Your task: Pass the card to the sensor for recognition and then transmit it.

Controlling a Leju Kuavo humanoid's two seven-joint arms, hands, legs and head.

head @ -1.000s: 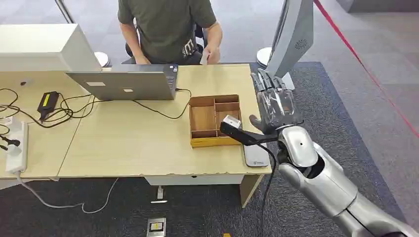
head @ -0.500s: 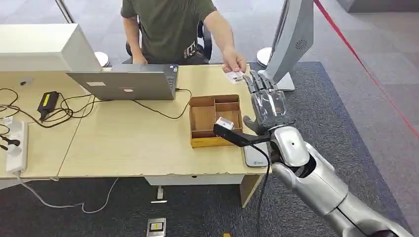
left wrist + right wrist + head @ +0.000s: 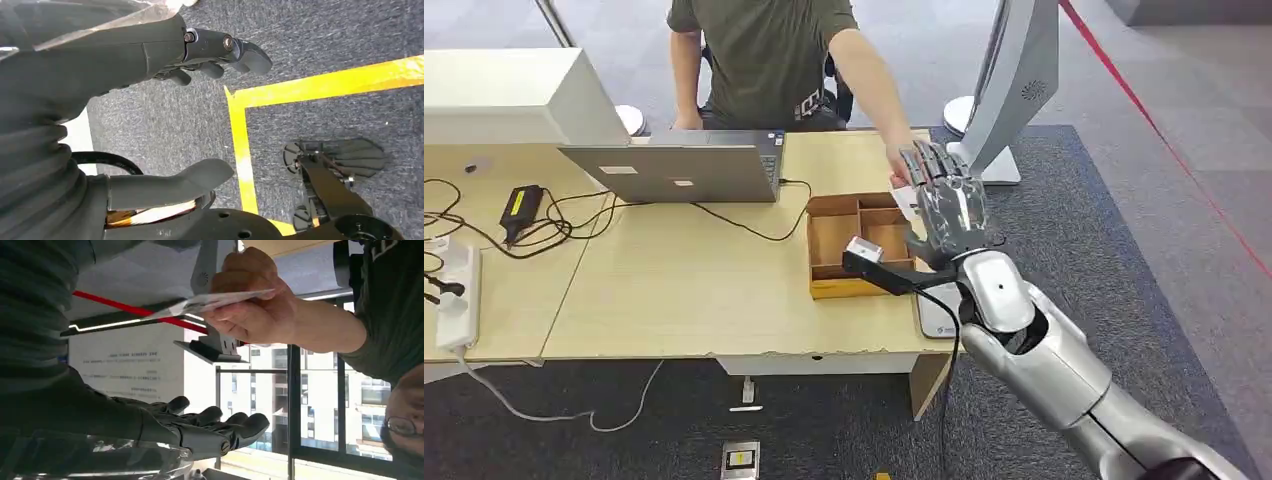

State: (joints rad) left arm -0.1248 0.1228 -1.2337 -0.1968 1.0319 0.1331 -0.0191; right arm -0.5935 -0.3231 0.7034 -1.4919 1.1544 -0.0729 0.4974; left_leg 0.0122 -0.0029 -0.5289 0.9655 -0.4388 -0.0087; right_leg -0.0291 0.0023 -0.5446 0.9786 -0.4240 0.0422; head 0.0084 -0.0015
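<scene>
Handover is in progress. Compared with half a second ago, the person's hand (image 3: 898, 170) has come further across the desk (image 3: 684, 290) and now meets the right hand (image 3: 944, 205) above the far corner of the tray (image 3: 829, 240); the right hand has itself shifted toward the tray. One second ago the person held the card close to the body, well apart from the robot.

The card (image 3: 220, 300) is pinched edge-on in the person's hand (image 3: 250, 310). In the right wrist view it sits between the thumb side of the right hand and the fingers (image 3: 220, 427), which are extended and apart. No finger touches the card; the right hand holds nothing.

The left hand (image 3: 150, 115) hangs over the carpet, its fingers loosely apart and holding nothing.

Judgement: the task is at its first step. The card is positioned for a grasp but not yet transferred. The sensor pad (image 3: 936, 315) lies at the near desk edge, beside the tray, partly hidden by the right arm. Presentation to it cannot start until the fingers clamp on the card and the person lets go.
</scene>
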